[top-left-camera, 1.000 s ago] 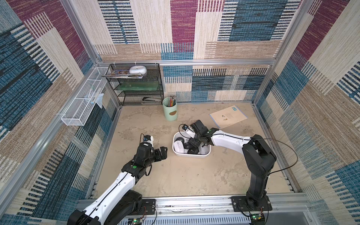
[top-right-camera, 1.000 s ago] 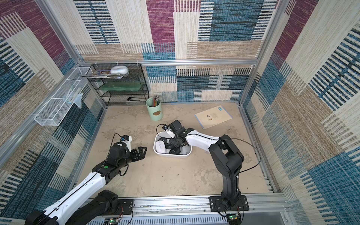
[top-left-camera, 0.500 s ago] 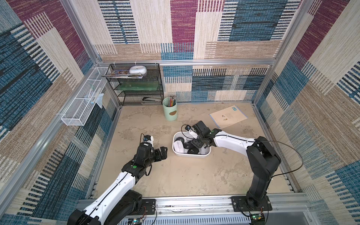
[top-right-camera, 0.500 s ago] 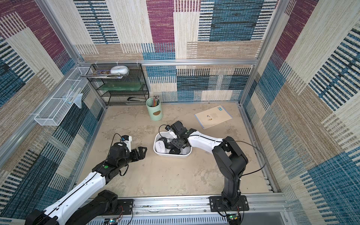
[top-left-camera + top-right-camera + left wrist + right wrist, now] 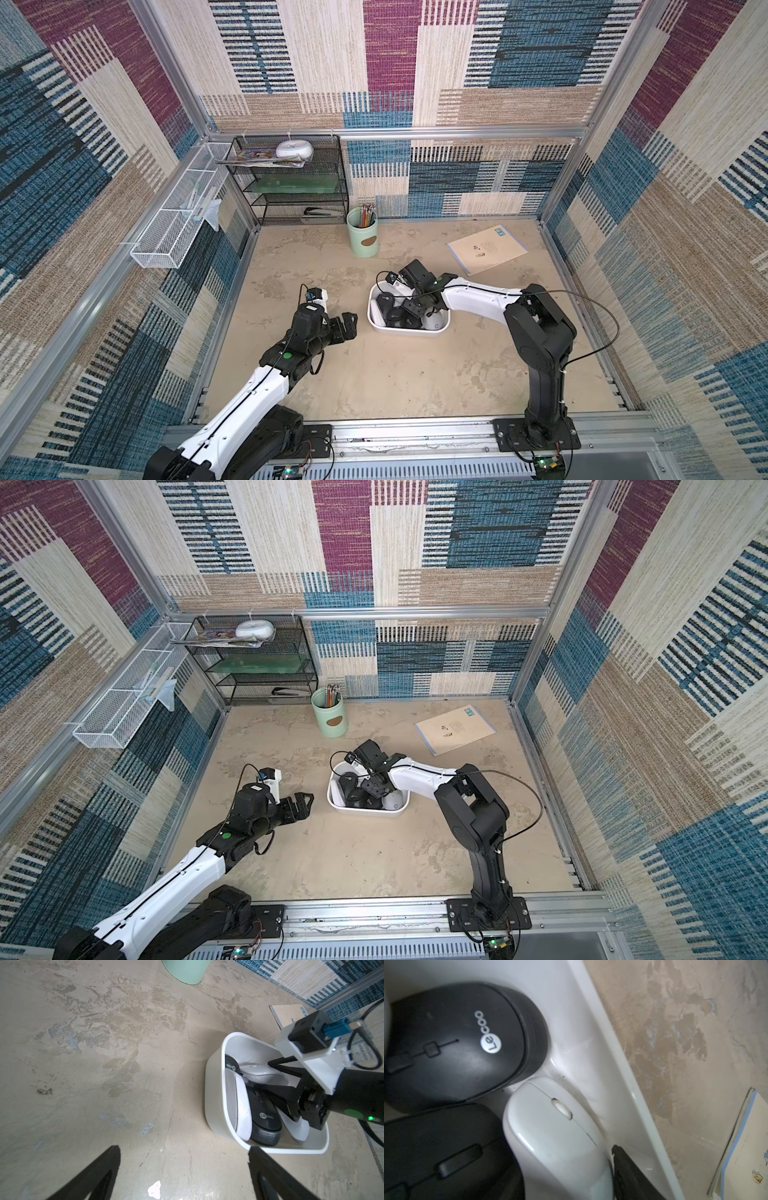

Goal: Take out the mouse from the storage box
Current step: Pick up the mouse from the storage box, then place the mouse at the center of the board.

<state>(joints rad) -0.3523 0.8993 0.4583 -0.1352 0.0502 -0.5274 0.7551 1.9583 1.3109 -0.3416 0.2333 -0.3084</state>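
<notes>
The white storage box [image 5: 409, 331] [image 5: 365, 810] stands mid-table and holds several mice, black and white. My right gripper [image 5: 405, 305] [image 5: 365, 789] reaches down into it. In the left wrist view its two fingers straddle a white mouse [image 5: 262, 1073]. In the right wrist view one finger [image 5: 627, 1172] lies against that white mouse [image 5: 550, 1126]; the other is lost against a black mouse [image 5: 446, 1147]. A black Lecoo mouse [image 5: 456, 1043] lies beside it. My left gripper [image 5: 349, 324] [image 5: 182, 1149] hangs open and empty, just left of the box.
A mint-green pen cup [image 5: 363, 239] stands behind the box. A flat booklet [image 5: 486, 249] lies at the back right. A black mesh shelf [image 5: 291, 187] fills the back left corner, with a white wire basket [image 5: 174, 224] on the left wall.
My right gripper has shifted inside the box and its jaws have narrowed a little. The left arm has not moved.
</notes>
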